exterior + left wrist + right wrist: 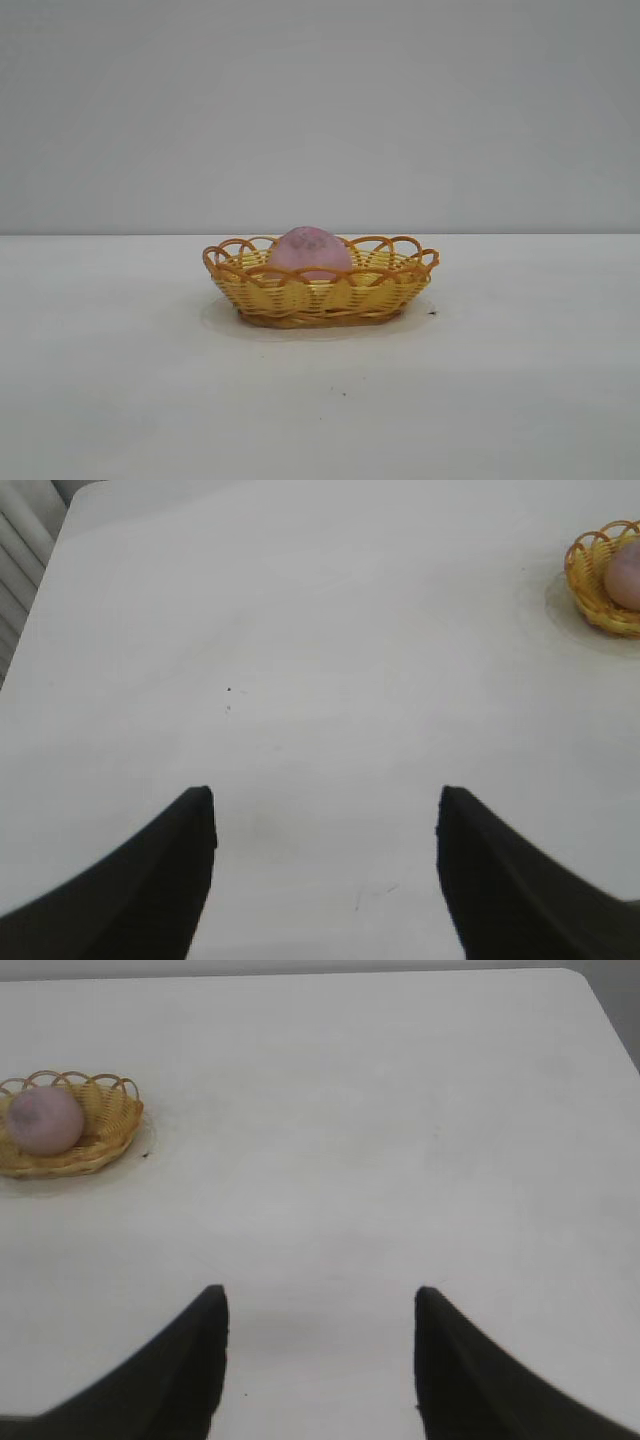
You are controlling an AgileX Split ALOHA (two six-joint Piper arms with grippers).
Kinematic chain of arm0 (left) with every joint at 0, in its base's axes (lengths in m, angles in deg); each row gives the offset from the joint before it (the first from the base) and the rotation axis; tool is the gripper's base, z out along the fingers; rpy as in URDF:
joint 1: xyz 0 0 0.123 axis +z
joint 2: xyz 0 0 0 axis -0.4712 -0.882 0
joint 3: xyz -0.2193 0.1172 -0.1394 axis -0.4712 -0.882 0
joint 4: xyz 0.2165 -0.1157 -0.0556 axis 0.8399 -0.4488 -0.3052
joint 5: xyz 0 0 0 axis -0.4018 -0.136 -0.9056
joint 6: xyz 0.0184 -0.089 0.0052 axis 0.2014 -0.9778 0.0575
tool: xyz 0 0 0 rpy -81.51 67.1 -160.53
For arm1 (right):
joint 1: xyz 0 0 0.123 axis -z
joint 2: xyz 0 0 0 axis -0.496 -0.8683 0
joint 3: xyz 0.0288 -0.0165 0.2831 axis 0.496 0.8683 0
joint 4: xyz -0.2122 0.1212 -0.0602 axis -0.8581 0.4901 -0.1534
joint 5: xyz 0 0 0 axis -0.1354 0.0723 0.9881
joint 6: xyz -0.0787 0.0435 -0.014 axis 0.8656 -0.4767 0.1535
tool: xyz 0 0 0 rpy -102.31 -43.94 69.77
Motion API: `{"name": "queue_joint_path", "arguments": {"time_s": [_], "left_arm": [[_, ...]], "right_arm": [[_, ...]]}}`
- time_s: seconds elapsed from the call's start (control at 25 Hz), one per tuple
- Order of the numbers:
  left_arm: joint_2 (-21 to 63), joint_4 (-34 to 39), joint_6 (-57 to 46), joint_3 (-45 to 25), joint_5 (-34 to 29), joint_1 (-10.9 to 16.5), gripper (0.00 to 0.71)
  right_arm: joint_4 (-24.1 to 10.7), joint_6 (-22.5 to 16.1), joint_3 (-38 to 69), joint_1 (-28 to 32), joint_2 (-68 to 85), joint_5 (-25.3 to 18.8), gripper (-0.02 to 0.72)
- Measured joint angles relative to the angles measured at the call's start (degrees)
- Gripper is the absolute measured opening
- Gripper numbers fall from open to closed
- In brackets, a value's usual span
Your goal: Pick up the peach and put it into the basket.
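In the exterior view, a pale white table [120, 380] runs back to a plain grey wall [320, 100]. One basket [322, 285] stands near the middle of the tabletop, yellow-orange wicker with a looped rim and a flat base. One peach [311, 250] sits inside it, a little left of its centre, its pink-mauve top rising above the rim. A few tiny dark specks dot the table beside the basket. Neither arm shows here.

The left wrist view looks down on bare table, with a ribbed pale surface at the far corner beyond the table's edge. The left gripper [325, 825] hangs above the tabletop with its two dark fingers [150, 880] spread apart and nothing between them. The basket, peach within, is well apart, cut by the picture's edge.

The right wrist view shows the same white surface, its rounded far corner meeting grey beyond. The right gripper [320, 1320] also hangs over bare table, its two fingers parted and holding nothing. The single basket with the single peach in it lies well apart from it.
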Motion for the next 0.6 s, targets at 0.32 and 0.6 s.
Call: {"name": "queue_joint_path", "arguments": {"time_s": [0.32,0.6], "left_arm": [[0.00,0.00,0.00,0.00,0.00,0.00,0.463],[0.00,0.00,0.00,0.00,0.00,0.00,0.463]], "right_arm": [[0.00,0.00,0.00,0.00,0.00,0.00,0.344],[-0.46,0.00,0.00,0.00,0.00,0.72,0.344]]}}
